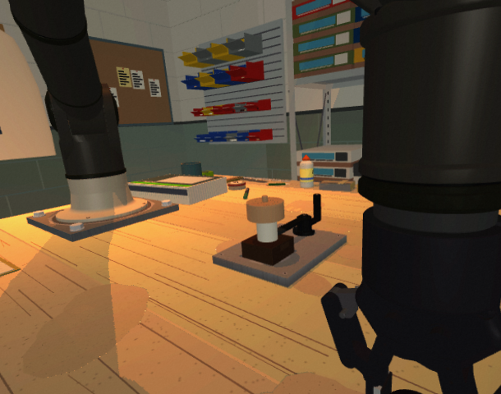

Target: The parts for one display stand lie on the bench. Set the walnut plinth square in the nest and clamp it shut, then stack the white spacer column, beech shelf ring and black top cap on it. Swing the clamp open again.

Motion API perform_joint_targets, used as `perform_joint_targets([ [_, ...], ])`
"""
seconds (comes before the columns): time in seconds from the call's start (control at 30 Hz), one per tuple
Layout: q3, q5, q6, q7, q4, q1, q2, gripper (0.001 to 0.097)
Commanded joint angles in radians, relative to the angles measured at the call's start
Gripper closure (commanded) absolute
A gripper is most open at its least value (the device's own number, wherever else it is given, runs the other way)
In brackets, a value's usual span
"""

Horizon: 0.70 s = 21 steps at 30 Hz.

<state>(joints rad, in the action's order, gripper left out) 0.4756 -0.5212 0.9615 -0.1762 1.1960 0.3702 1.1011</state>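
Observation:
In the middle of the bench the grey nest plate (280, 258) carries the dark walnut plinth (268, 248), with the white spacer column (267, 231) upright on it and the beech shelf ring (265, 209) on top of the column. The black clamp (305, 221) stands at the plate's far side, its arm lying against the plinth and its handle upright. The gripper (412, 381) hangs low at the near right, close to the camera. Its fingertips run off the bottom edge, so its state is not visible. The black top cap is not in sight.
The arm's base (99, 208) stands on its plate at the left of the bench. A stack of boards (183, 188) lies behind it, and a glue bottle (306, 171) and small tools line the far edge. Open bench lies left of the nest.

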Motion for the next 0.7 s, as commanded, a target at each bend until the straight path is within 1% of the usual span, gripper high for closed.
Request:
perform_joint_targets([
  [0.0,0.000,0.000,0.000,0.000,0.000,0.000,-0.001,0.0561],
  [0.57,0.000,0.000,0.000,0.000,0.000,0.000,0.000,0.0901],
  [0.67,0.000,0.000,0.000,0.000,0.000,0.000,-0.001,0.0901],
])
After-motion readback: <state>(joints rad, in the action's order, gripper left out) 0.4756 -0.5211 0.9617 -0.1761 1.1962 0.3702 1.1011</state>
